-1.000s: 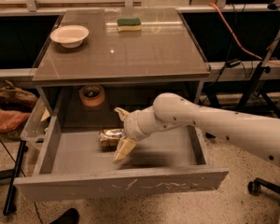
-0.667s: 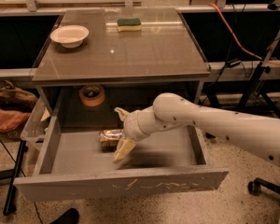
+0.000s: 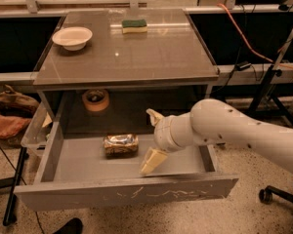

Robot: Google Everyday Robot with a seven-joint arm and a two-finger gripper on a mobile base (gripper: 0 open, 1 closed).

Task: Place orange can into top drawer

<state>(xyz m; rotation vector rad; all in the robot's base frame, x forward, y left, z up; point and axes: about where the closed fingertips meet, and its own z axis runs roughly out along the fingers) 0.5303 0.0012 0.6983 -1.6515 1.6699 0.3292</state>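
At far left, a clear plastic bin (image 3: 33,132) sits against the outside of the drawer's left wall. A white bowl (image 3: 72,37) stands upright on the left rear part of the table (image 3: 136,62). Under the tabletop, a tan tape roll (image 3: 95,100) rests inside the drawer, at the back left.

The top drawer (image 3: 127,195) is pulled fully out. Its grey front panel carries white scratches, mostly right of centre. The orange can (image 3: 120,145) lies on its side on the drawer floor, left of centre and nearer the front panel than the back. Its surface is dented, gold and silver, with dark markings too small to read. Nothing is touching the can.

A green and yellow sponge (image 3: 135,26) lies flat near the rear edge of the table, slightly left of centre.

The gripper (image 3: 146,140) is inside the drawer, just to the right of the can and apart from it. Its two pale fingers (image 3: 153,161) are spread wide, one pointing up toward the tabletop and one pointing down toward the drawer floor, with nothing held between them. The white arm (image 3: 234,130) extends from the gripper to the right edge of the view, passing over the drawer's right wall. An orange cable (image 3: 244,35) runs diagonally behind the table at upper right.
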